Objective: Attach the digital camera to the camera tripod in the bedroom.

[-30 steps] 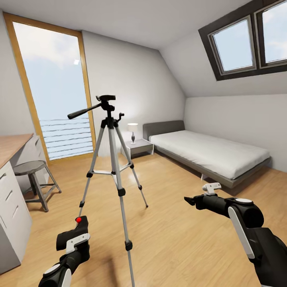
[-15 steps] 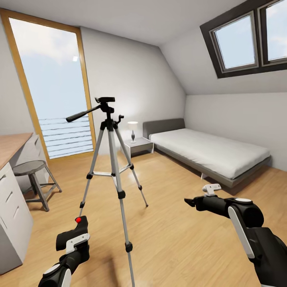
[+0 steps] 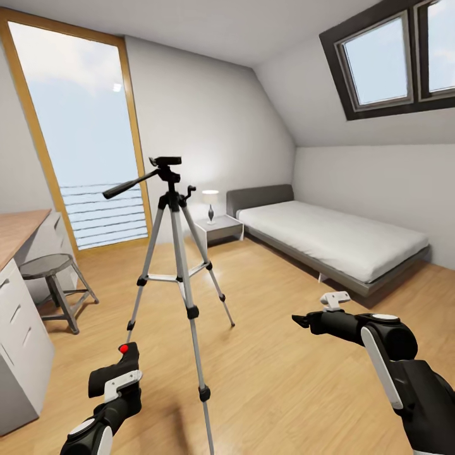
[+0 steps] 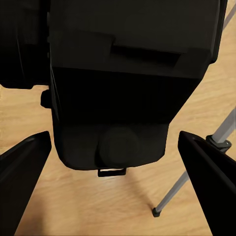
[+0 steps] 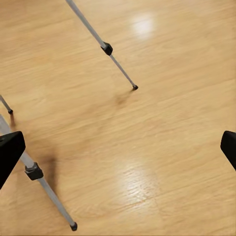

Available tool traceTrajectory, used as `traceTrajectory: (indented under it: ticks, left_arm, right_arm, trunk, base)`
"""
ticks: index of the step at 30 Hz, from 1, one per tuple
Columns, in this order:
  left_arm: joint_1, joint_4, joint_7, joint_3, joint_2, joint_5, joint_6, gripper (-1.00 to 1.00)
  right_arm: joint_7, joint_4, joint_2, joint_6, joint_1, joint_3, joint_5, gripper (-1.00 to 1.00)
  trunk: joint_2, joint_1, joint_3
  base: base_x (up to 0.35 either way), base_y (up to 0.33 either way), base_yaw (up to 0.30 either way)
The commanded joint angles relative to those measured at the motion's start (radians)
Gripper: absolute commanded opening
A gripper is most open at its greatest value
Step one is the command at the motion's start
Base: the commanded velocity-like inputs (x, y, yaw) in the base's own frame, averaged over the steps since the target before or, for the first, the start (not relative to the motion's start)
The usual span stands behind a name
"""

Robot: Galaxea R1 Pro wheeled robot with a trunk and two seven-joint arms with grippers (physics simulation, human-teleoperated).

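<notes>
Bedroom scene, head view. The tripod (image 3: pixel 177 253) is standing upright on the wood floor (image 3: pixel 284 379) at centre-left, legs spread, black head on top w/ pan handle pointing left toward the tall window (image 3: pixel 76 139). The left claw (image 3: pixel 117 379) is sitting low at near left, pinching the camera (image 3: pixel 126 363); red button facing up. In the left wrist view the camera (image 4: pixel 128 83) is sitting between the two fingers (image 4: pixel 22 172), its black body taking up most of the frame, w/ one tripod leg (image 4: pixel 196 167) and its foot beyond it on the floor. The camera is near the tripod's near leg but apart from it, well below the tripod head.

The right claw (image 3: pixel 302 319) is hovering at near right over the floor, holding nothing. In the right wrist view its fingertips (image 5: pixel 10 147) are sitting spread wide at the frame edges, w/ tripod legs (image 5: pixel 105 46) on the floor (image 5: pixel 162 123) between them.

Far right: grey bed (image 3: pixel 328 237) along the wall under the roof window (image 3: pixel 385 60). Nightstand (image 3: pixel 218 227) w/ lamp (image 3: pixel 210 201) is standing between bed and tall window. Far left: table (image 3: pixel 19 230) w/ white drawers; round stool (image 3: pixel 54 287) just beside it.
</notes>
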Motion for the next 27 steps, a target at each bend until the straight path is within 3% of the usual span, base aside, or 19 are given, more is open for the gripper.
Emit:
traceTrajectory:
  ticks: [1, 15, 27]
  left_arm:
    - [-0.001, -0.001, 0.002, 0.001, -0.001, 0.002, 0.005, -1.0]
    - [-0.001, -0.002, 0.041, 0.001, -0.002, 0.004, 0.004, -1.0]
    - [-0.001, -0.002, 0.049, -0.002, 0.0, 0.059, 0.001, -1.0]
  right_arm:
    - [-0.003, 0.0, 0.0, 0.006, -0.001, -0.001, -0.009, 1.0]
    - [-0.004, 0.0, 0.001, 0.006, 0.0, 0.003, -0.009, 1.0]
    - [-0.005, 0.0, 0.002, 0.006, 0.001, 0.005, -0.009, 1.0]
  trunk:
    - [0.007, -0.004, 0.001]
    - [0.105, -0.058, 0.023]
    - [0.189, -0.104, 0.042]
  base:
    - [0.0, 0.0, 0.0]
    - [0.0, 0.0, 0.0]
    - [0.0, 0.0, 0.0]
